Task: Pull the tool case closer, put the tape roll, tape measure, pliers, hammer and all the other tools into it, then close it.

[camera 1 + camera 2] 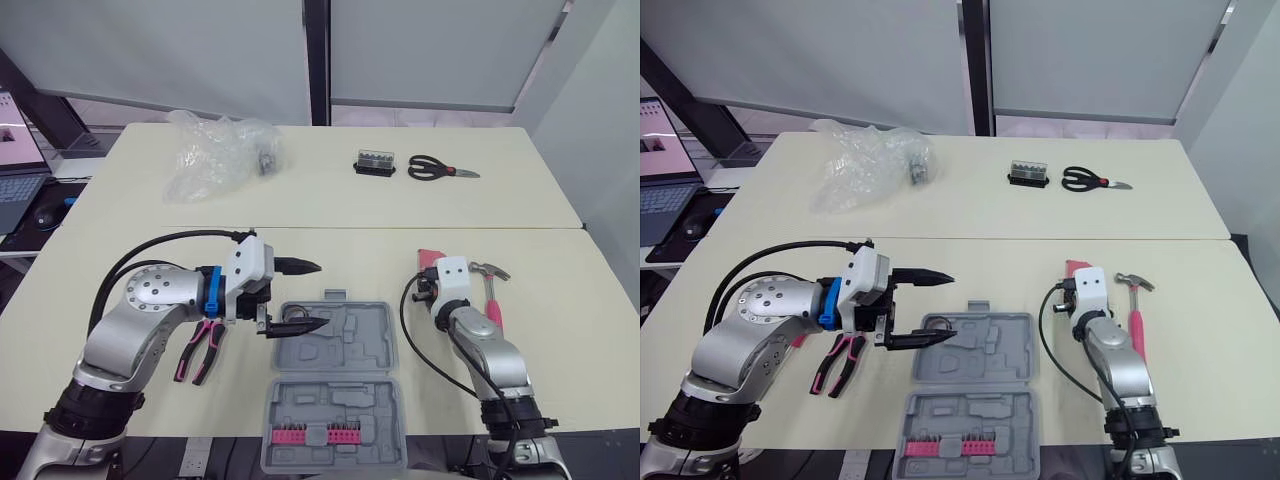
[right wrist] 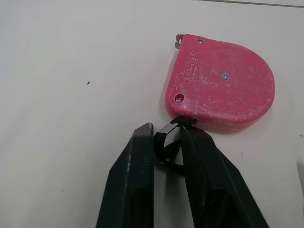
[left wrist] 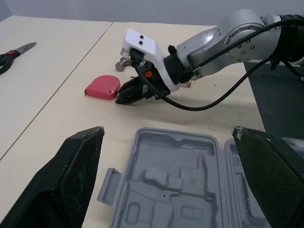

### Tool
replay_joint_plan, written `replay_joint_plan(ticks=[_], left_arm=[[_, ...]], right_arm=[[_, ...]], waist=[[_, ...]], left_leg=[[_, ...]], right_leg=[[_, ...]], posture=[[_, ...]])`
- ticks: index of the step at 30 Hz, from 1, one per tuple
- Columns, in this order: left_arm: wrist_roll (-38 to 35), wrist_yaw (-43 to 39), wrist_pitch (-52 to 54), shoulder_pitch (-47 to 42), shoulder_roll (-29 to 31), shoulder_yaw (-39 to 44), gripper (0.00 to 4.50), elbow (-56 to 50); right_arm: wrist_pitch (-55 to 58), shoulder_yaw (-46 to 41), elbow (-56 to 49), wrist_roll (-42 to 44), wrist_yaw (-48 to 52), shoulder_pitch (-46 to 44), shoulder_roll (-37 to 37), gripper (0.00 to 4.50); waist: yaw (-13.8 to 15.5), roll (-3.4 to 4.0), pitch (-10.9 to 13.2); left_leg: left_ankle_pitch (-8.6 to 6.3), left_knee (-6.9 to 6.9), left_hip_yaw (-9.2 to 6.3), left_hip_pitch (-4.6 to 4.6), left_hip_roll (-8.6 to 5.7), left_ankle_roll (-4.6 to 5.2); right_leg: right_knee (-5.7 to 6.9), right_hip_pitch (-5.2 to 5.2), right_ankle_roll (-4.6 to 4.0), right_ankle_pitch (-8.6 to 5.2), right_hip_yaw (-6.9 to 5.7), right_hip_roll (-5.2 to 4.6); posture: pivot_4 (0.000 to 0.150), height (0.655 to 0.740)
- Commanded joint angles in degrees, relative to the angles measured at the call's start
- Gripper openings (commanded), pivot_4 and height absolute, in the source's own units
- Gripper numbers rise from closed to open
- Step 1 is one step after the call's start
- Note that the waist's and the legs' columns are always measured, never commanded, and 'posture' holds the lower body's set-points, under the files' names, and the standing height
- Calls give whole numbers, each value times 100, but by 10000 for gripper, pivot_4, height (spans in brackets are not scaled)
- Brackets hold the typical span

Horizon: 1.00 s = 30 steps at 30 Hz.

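Presently tape measure [image 2: 221, 85] lies flat on table [image 2: 71, 71] right of the open case [image 1: 380, 312], hard-shelled, smooth, probably light; right gripper [image 2: 166, 130] is closing on its floppy black strap [image 2: 167, 154], so it may swing.

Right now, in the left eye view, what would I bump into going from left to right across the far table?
First a crumpled clear plastic bag, then a small black rectangular box, then a pair of black-handled metal scissors.
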Motion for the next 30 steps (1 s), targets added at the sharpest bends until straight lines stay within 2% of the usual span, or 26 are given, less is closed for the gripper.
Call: replay_joint_plan(ticks=[1, 16, 23, 30], left_arm=[[15, 26, -40, -31, 9, 12, 45000, -105], [250, -76, -338, 384, 79, -35, 45000, -123], [271, -47, -352, 376, 30, -101, 45000, -139], [229, -31, -329, 373, -12, -110, 45000, -183]], right_arm=[[-94, -66, -38, 31, 3, -59, 0, 262], [379, -5, -1022, 205, 643, 682, -639, 262], [-99, 331, -920, -174, 606, 705, -817, 15229], [-316, 277, -724, -248, 479, 618, -702, 15229]], waist=[[0, 0, 0], [8, 0, 0], [6, 0, 0], [6, 0, 0]], left_leg=[[0, 0, 0, 0, 0, 0], [0, 0, 0, 0, 0, 0], [0, 0, 2, -1, 0, 0], [0, -1, 1, -2, 0, 0]], right_leg=[[0, 0, 0, 0, 0, 0], [-2, 1, 0, 0, 1, -1], [-2, -1, 0, 0, 2, 0], [-2, -3, 0, 0, 2, 0]], posture=[[1500, 7400], [1500, 7400], [1500, 7400], [1500, 7400]])
